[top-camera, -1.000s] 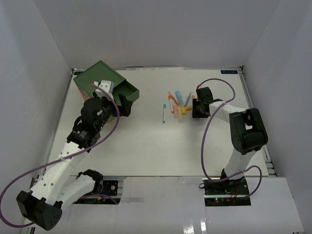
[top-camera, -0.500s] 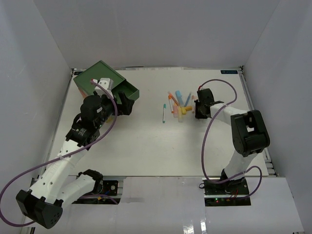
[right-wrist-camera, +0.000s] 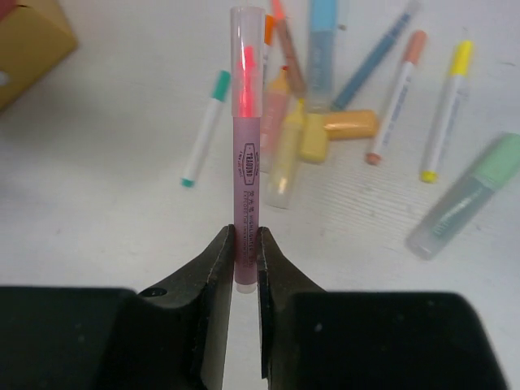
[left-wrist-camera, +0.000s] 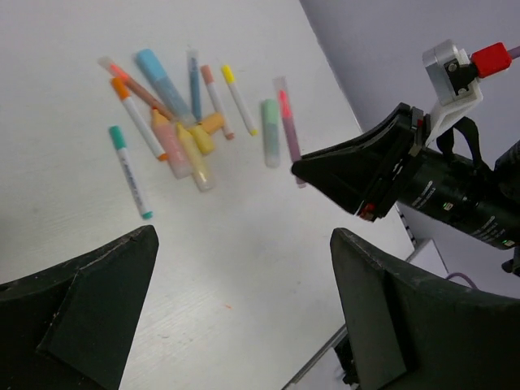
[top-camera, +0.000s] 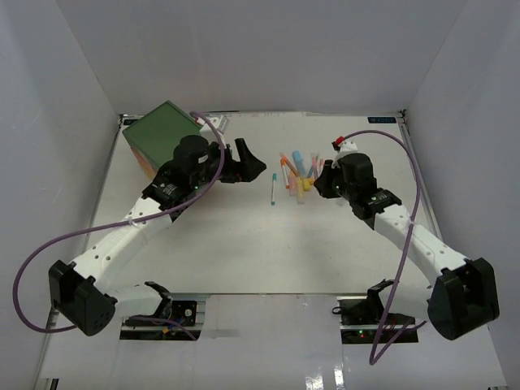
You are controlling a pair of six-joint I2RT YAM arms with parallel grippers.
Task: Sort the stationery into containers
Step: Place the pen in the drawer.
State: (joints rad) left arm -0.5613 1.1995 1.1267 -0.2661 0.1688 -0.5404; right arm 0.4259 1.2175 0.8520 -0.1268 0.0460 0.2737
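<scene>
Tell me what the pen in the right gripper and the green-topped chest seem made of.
Pink highlighter: likely plastic, translucent barrel, clear cap showing the neon tip. Chest: matte, no shine on its green top; perhaps card or painted wood, hard to tell.

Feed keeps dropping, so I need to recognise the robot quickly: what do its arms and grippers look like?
Both match: the left arm and right arm have white links and bulky black joint housings, each trailing a looping purple cable. The left gripper and right gripper are matte black with wedge-shaped fingers. A small red cap on a pale bracket sits by the right wrist.
</scene>
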